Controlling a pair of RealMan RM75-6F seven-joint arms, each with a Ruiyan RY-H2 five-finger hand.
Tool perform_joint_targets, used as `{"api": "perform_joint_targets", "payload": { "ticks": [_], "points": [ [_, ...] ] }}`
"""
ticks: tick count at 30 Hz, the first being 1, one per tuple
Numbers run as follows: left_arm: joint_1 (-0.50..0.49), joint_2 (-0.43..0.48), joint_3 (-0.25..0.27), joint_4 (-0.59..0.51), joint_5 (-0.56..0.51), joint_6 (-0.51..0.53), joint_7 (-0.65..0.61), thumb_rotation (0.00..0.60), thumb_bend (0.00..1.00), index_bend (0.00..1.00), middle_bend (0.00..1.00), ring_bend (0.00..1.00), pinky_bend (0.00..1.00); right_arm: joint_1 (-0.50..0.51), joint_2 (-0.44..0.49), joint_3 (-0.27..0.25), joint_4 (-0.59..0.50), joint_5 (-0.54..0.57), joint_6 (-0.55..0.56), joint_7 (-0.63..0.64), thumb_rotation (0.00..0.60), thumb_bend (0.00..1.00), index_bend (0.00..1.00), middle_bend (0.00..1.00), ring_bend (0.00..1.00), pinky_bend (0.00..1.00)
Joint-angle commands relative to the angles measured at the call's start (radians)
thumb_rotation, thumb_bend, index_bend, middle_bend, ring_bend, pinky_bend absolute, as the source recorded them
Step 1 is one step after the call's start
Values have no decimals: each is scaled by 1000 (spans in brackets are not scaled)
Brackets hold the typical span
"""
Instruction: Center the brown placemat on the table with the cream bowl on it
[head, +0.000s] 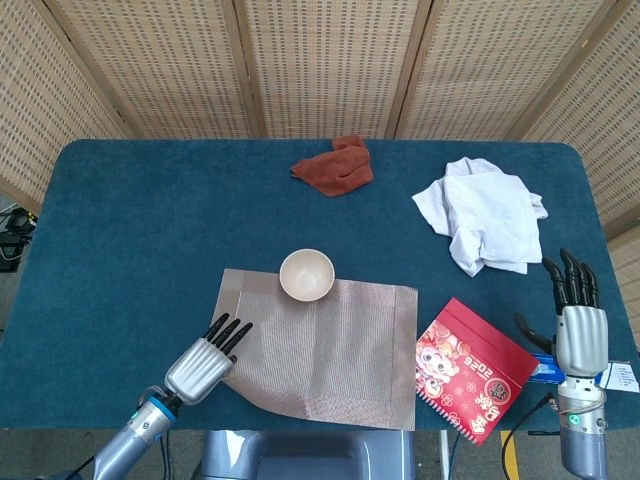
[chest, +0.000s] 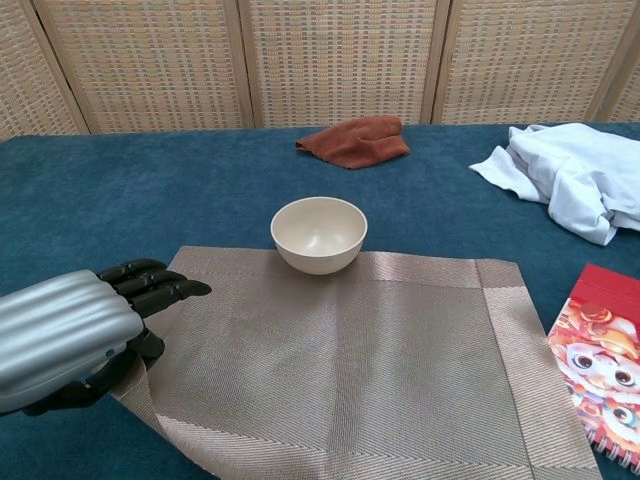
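The brown placemat (head: 330, 340) (chest: 340, 360) lies at the front middle of the blue table, its near edge just at the table's front edge. The cream bowl (head: 306, 275) (chest: 318, 234) stands upright on the mat's far edge, left of its middle. My left hand (head: 203, 364) (chest: 75, 335) pinches the mat's near-left corner, which is lifted and folded under the fingers. My right hand (head: 578, 322) shows only in the head view at the table's front right corner, fingers spread, holding nothing.
A rust-coloured cloth (head: 335, 165) (chest: 355, 140) lies at the back middle. A crumpled white cloth (head: 485, 212) (chest: 575, 185) lies at the right. A red spiral notebook (head: 470, 365) (chest: 600, 360) lies just right of the mat, over the front edge.
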Motion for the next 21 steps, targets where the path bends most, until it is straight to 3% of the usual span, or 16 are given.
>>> {"api": "perform_joint_targets", "payload": {
  "ticks": [1,21],
  "points": [
    [9,9,12,-14,19,-1,-7,600,623,718,0,0,0,0,0,-1,-2,-2,0,-1,600,382,148,0,0,0],
    [54,26,40,-36,90,-6,-24,600,621,662,0,0,0,-6,4,-10,-17,-18,10,-1,600,383,148,0,0,0]
  ]
}}
